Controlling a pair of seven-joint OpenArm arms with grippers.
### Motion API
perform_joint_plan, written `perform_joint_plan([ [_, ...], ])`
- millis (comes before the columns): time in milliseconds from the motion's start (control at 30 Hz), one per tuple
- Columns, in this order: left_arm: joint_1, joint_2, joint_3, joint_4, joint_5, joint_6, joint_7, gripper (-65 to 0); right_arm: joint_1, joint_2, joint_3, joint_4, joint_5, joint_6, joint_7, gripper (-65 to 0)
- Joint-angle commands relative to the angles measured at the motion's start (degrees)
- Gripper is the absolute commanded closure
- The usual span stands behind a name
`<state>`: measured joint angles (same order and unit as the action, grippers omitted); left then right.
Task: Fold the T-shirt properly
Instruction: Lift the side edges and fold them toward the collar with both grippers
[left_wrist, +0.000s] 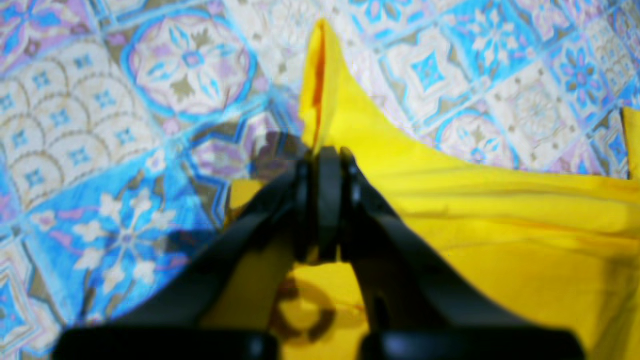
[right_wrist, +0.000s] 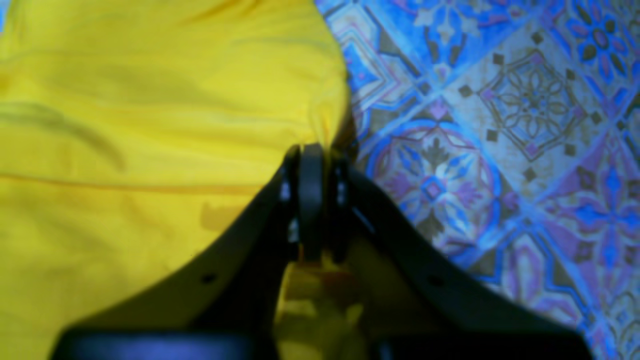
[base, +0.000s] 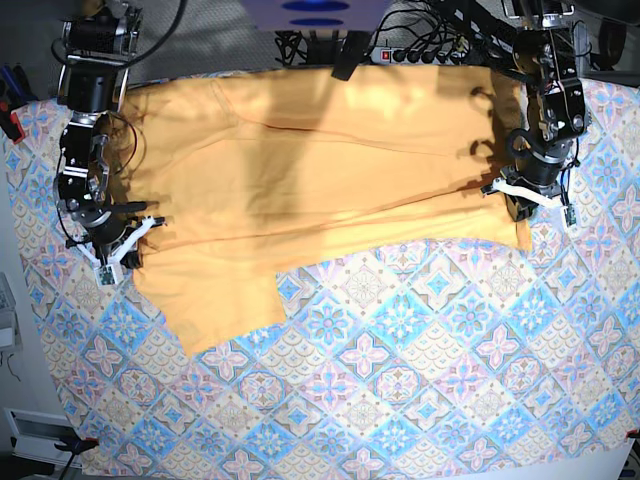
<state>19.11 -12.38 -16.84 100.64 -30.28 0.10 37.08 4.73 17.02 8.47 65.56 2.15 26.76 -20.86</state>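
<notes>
The T-shirt (base: 320, 170) is pale yellow-orange and lies spread sideways across the far half of the table, one flap (base: 220, 300) reaching toward the front at the left. My left gripper (base: 518, 200) is at the shirt's right edge. In the left wrist view it (left_wrist: 327, 155) is shut on a pinched-up fold of the yellow fabric (left_wrist: 500, 225). My right gripper (base: 130, 245) is at the shirt's left edge. In the right wrist view it (right_wrist: 312, 150) is shut on the fabric's edge (right_wrist: 150, 125).
A blue-pink-white diamond-patterned cloth (base: 400, 380) covers the table under the shirt; it also shows in the left wrist view (left_wrist: 125, 125) and the right wrist view (right_wrist: 500, 125). A power strip and cables (base: 420, 50) lie behind the far edge. A red clamp (base: 12, 125) sits at the left edge.
</notes>
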Motion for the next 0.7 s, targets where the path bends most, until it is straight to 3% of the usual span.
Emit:
perform_joint_plan([
  [0,0.45,-0.76,-0.35,2.00,-0.09,-0.32,-1.17,0.0,-0.20,0.87,0.81,2.26,0.70,-0.17,1.30,-0.2],
  [233,3.70,-0.76,-1.40,4.19,-0.09,-0.32,-1.17,0.0,-5.74,0.70,6.96,8.77,0.70,-0.17,-1.51,-0.2],
  [667,8.80,-0.76,-6.41,4.11,-0.09,-0.32,-1.08,0.0,-12.42,0.52,7.31,16.95,0.79,-0.17,-1.69,-0.2],
])
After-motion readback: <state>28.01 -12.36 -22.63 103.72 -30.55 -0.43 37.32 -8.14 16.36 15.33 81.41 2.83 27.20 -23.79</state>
